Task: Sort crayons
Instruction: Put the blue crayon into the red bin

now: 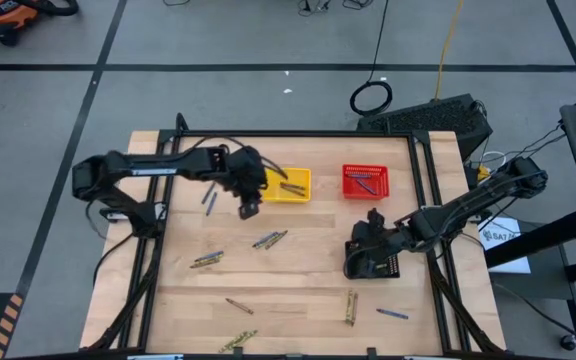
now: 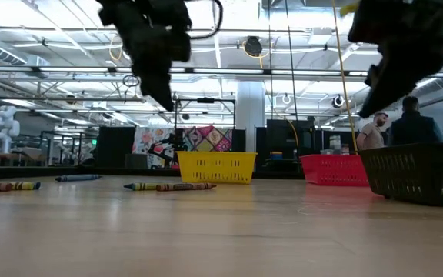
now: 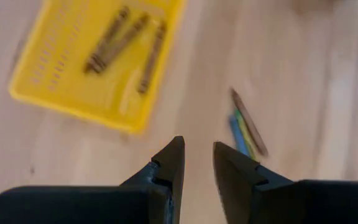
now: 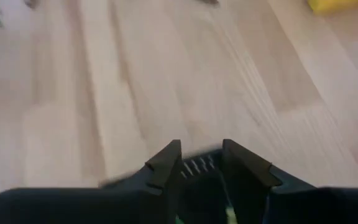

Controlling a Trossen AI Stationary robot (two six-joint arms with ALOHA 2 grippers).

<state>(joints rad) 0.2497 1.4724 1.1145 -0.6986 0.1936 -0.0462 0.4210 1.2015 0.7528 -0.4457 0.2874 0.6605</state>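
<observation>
Crayons lie scattered on the wooden table: a small cluster (image 1: pixel 269 240) near the middle, which also shows in the left wrist view (image 3: pixel 246 126), and others toward the near edge (image 1: pixel 238 305). Three brownish crayons (image 3: pixel 122 42) lie in the yellow basket (image 1: pixel 290 184). My left gripper (image 1: pixel 250 206) hangs open and empty above the table, just left of the yellow basket; the left wrist view (image 3: pixel 197 158) shows the gap between its fingers. My right gripper (image 1: pixel 370 228) is open over the left edge of the black basket (image 1: pixel 373 262), whose rim shows between its fingers (image 4: pixel 199 167).
A red basket (image 1: pixel 366 181) with crayons stands at the far right. More crayons lie at left (image 1: pixel 206 260), at the near right (image 1: pixel 350 307) and by the front edge (image 1: pixel 236 342). A blue one (image 1: pixel 208 200) lies left of my left gripper.
</observation>
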